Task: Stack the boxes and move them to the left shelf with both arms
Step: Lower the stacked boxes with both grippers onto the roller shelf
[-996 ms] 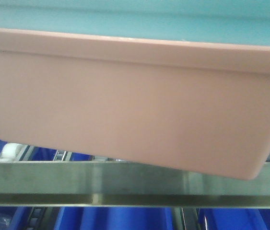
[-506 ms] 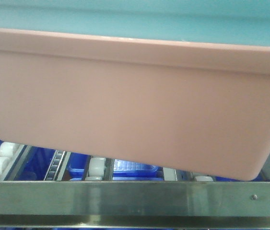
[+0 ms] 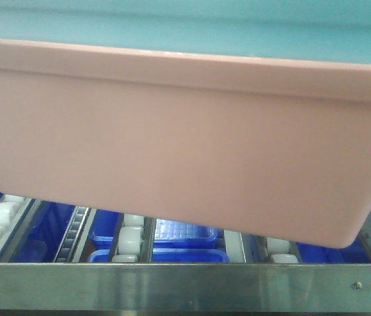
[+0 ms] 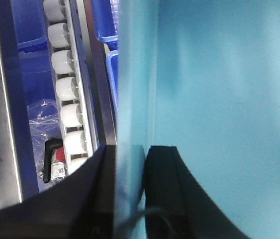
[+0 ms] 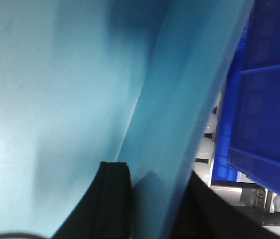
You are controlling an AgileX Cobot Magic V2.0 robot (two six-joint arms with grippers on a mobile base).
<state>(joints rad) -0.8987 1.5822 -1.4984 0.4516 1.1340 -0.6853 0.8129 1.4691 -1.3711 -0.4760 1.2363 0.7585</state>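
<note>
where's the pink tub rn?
Front view: the pink tub fills the frame, blue tub nested inside, hanging above the shelf's steel front bar and white rollers.

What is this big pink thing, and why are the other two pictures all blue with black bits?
A robot with two arms took these. The front camera looks at a pink box with a light blue box nested inside it, held up above a shelf of little white rollers. The other two cameras sit on the robot's wrists. The black bits are its end effectors: the left end effector and right end effector each pinch a wall of the light blue box. Dark blue bins sit behind.
</note>
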